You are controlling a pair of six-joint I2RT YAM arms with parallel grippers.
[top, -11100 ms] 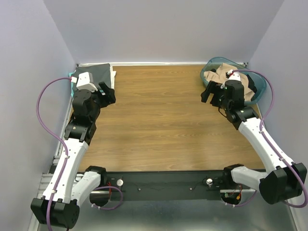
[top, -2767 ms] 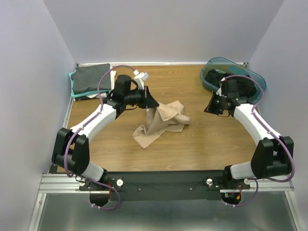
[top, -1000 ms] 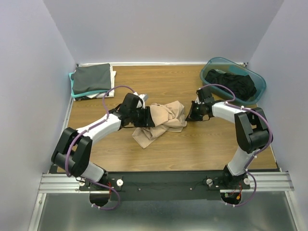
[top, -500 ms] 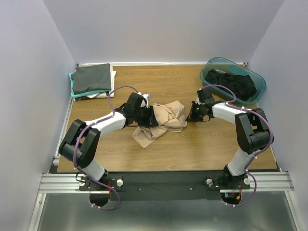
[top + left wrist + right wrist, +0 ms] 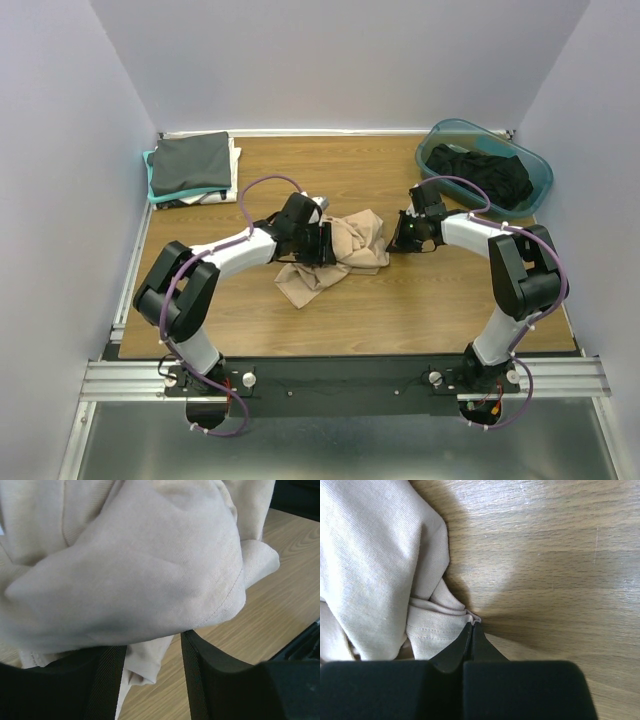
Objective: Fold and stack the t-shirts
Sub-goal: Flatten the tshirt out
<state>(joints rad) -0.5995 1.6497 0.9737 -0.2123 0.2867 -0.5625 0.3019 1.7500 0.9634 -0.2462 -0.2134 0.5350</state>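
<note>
The right pincer pinched a crumpled tan cloth t-shirt at its tips; the left pincer stood spread, shirt bunched just ahead.

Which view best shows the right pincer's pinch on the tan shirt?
Right wrist: the shut right pincer nips a fold of the tan shirt. Top external shows them merely meeting; left wrist doesn't show the pinch.

overhead view of table, close wrist views sharing tan t-shirt
</note>
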